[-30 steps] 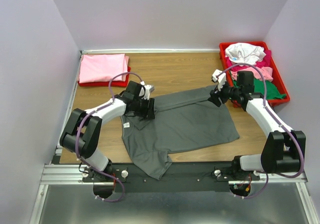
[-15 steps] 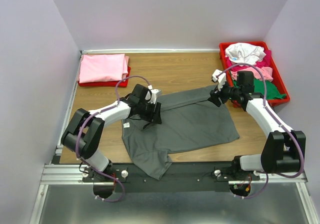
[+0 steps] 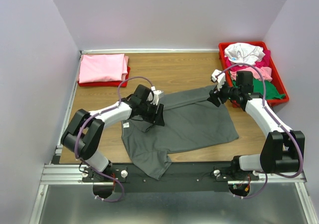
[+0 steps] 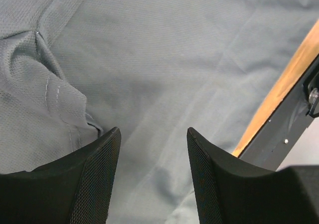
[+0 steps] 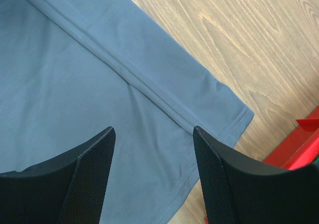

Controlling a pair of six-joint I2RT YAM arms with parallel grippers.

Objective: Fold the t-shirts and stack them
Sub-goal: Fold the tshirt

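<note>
Wooden bench (image 3: 174, 74), grey t-shirt (image 3: 189, 121) sprawled mid-bench. My left gripper (image 4: 153, 132) and right gripper (image 5: 153, 130) are released, empty. Risk: left pinches the bunched fold (image 4: 60, 99), dragging everything crooked.

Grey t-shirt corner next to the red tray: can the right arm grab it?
Probably yes. The right arm holds its jaws open just above the grey t-shirt's corner, and nothing lies on it.

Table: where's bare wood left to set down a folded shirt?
The table is barest along the far strip between the pink shirt and the red bin, beyond the grey shirt. A smaller patch lies between the grey shirt and the right arm. Crowded: the middle, under the grey shirt with the left gripper and right gripper over it. The bin is heaped.
</note>
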